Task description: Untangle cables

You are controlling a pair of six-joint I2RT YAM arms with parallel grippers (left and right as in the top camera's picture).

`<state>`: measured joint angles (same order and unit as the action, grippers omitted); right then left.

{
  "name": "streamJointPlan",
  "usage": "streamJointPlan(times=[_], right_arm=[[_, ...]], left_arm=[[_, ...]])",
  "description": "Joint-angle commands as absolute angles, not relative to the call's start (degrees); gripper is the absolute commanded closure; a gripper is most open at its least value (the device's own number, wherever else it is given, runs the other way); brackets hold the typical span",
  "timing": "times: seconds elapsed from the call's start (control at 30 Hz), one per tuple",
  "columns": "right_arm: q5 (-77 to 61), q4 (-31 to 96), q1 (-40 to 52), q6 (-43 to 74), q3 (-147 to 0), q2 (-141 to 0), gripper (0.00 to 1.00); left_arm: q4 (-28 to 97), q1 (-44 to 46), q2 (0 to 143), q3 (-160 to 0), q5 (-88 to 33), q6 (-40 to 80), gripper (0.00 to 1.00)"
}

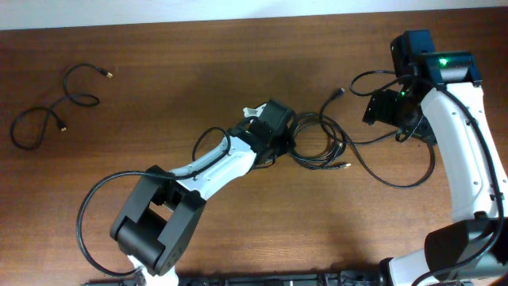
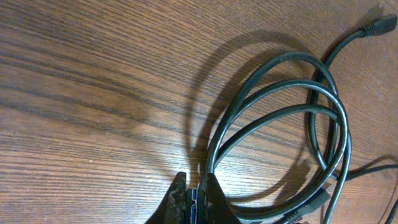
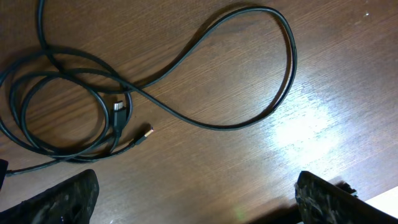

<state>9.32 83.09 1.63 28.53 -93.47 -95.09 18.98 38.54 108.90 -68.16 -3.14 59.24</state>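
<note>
Midway across the table [image 1: 198, 56], left jaws pinch the cables [image 1: 317, 143] at their coil's edge; right jaws gape empty nearby.

Dark brown wooden table [image 1: 182, 48], fine grain running across, bright glare patch [image 3: 305, 127], pale strip [image 1: 159, 9] beyond far edge

The overhead camera looks straight down on the whole table [image 1: 198, 48], with both arms in frame. The left wrist camera sits very close over the coiled cables [image 2: 280, 106], with the left gripper [image 2: 194, 183] at its bottom edge. The right wrist camera, set higher, shows the same coil at its left, with the right gripper [image 3: 198, 196] along the bottom.
</note>
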Motion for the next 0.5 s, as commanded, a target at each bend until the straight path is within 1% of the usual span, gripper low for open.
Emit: streamJointPlan(times=[0.0,0.2,0.33,0.47], right_arm=[[9.65,83.20,1.48,28.77,-93.17,-95.02,0.01],[8.75,83.29,1.48,28.80,-93.17,-95.02,0.01],[1.89,82.21,1.61,28.77,-93.17,-95.02,0.01],[-3.79,78.74,4.12,28.77,-92.95,-95.59,0.01]], left_arm=[[20.56,36.27,108.99,-68.42,-2.55,55.11,1.00],[27.38,26.61,100.75,-68.64,-2.55,46.70,1.00],[30.59,19.20,89.86,-68.64,-3.79,45.28,1.00],[30.76,17.19,81.52,-68.64,-3.88,45.25,1.00]])
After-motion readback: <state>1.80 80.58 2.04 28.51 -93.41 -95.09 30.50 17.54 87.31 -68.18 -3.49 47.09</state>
